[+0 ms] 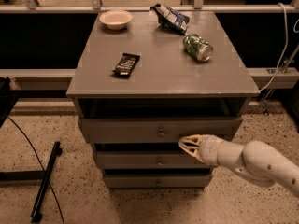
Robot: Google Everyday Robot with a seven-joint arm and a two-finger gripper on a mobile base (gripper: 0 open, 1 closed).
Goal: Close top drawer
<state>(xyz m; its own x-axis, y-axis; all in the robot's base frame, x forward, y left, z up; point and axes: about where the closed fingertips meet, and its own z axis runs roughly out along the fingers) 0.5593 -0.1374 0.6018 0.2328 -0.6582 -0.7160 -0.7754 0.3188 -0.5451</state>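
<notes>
The wide grey wooden top drawer (126, 130) stands partly pulled out beneath the grey worktop (163, 73). The cream tool (188, 146) is at its front's lower edge, right of the knob; it is shut.
</notes>
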